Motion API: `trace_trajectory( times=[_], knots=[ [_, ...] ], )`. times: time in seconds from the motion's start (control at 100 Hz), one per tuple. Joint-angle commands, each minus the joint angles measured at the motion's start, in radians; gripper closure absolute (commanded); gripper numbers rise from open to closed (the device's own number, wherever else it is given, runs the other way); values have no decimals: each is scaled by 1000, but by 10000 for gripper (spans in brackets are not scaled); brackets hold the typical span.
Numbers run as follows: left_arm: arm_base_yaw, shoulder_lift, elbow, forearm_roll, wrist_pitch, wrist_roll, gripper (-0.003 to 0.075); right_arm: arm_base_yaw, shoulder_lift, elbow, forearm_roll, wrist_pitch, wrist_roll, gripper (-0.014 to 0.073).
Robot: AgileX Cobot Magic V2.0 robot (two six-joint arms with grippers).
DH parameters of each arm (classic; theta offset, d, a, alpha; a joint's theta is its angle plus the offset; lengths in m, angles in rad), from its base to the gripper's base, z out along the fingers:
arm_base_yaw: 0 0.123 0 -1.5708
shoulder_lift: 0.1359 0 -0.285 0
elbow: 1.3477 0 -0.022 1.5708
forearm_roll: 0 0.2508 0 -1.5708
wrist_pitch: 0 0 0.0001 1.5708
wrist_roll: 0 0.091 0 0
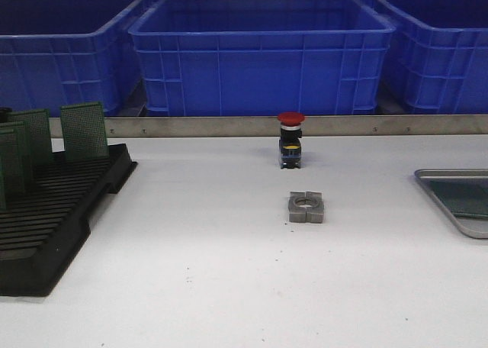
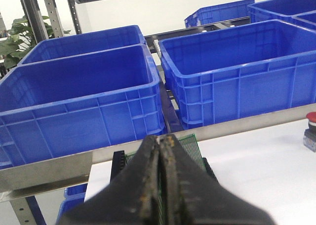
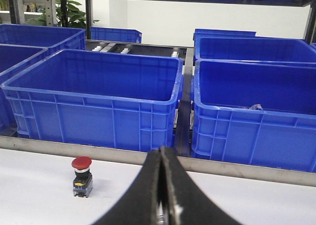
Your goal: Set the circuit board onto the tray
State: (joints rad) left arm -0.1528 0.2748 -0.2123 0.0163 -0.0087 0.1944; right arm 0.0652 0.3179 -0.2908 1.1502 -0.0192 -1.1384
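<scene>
Several green circuit boards (image 1: pixel 84 130) stand upright in a black slotted rack (image 1: pixel 46 218) at the left of the table. The silver-grey tray (image 1: pixel 450 174) lies at the right edge, partly cut off, with a green board (image 1: pixel 465 197) lying flat in it. Neither gripper shows in the front view. My left gripper (image 2: pixel 161 138) is shut, its fingers pressed together, with one standing board (image 2: pixel 193 147) and the rack's end (image 2: pixel 117 161) behind the tips. My right gripper (image 3: pixel 161 148) is shut and empty above the white table.
A red-capped push button (image 1: pixel 290 140) stands at mid-table, also in the right wrist view (image 3: pixel 81 176). A grey metal block with a round hole (image 1: pixel 306 207) lies in front of it. Large blue bins (image 1: pixel 259 50) stand behind a metal rail (image 1: pixel 229 125) at the table's back.
</scene>
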Motion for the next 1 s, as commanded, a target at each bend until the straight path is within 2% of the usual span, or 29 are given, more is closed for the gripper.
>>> trace_trajectory(
  times=[0.0,0.27,0.42,0.99],
  knots=[
    [15,-46,18,30,-95,-40,739,1,8,-26,4,-37,-9,662],
    [99,-229,167,32,-77,-47,739,1,8,-26,4,-37,-9,662],
    [128,-313,215,86,-68,-115,739,1,8,-26,4,-37,-9,662],
    [146,-311,256,71,-69,-120,739,1,9,-26,4,-37,-9,662]
  ],
)
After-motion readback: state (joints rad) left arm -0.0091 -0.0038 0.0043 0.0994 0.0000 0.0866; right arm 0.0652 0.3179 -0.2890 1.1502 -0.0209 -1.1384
